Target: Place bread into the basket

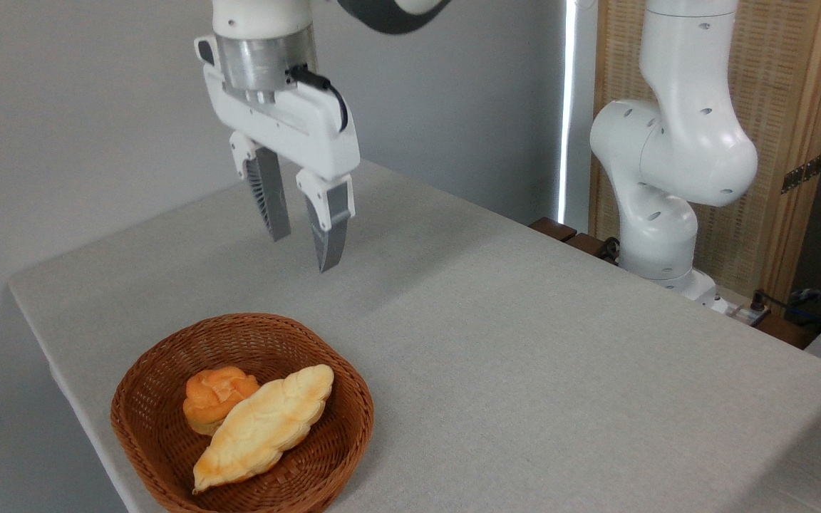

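**Bread lies in the basket, gripper empty above**

The basket (168, 427) sits at the near left corner of the table (524, 356), at about 7 o'clock in the view. Two things lie inside it. The bread (264, 426), a long pale golden loaf with scalloped edges, lies flat on the wicker floor, running from its browned tip near the rim at 6 o'clock up towards 2 o'clock. A small round orange bun (214, 395) rests just beside it at its 10 o'clock side, touching the loaf's edge.

The gripper (300, 242) hangs well above the table, towards 12 o'clock from the basket, pointing down with its two fingers (328, 231) spread apart and nothing between them. It is clear of the basket and of both breads.
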`<state>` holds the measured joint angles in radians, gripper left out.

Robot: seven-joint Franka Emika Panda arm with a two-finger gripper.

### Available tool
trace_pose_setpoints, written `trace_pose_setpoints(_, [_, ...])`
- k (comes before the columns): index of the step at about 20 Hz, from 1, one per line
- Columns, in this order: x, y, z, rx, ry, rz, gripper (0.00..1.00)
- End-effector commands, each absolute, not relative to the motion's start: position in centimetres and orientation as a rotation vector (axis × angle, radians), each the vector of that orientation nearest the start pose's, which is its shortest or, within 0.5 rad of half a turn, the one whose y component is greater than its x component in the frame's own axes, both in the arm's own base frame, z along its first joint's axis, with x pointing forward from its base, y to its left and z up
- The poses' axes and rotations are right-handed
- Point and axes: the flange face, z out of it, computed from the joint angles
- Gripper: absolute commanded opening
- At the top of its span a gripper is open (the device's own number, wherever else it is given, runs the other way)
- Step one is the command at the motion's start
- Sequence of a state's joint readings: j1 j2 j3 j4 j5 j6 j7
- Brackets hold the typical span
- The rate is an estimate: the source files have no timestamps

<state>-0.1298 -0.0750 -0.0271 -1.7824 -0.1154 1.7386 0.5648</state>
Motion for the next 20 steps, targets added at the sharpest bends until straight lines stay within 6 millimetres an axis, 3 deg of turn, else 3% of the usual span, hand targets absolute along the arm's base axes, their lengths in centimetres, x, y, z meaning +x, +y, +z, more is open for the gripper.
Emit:
trace_pose_setpoints(1, [52.5,-9.2,58.2,-3.046,1.108,-0.041,1.0])
trace_pose_setpoints(13, [52.7,-8.0,58.2,-2.914,1.149,-0.004,1.0])
trace_pose_setpoints(15, [53.1,-6.9,60.2,-2.926,1.113,-0.067,1.0])
trace_pose_setpoints(20, [53.5,-7.0,62.1,-2.922,1.103,-0.132,1.0])
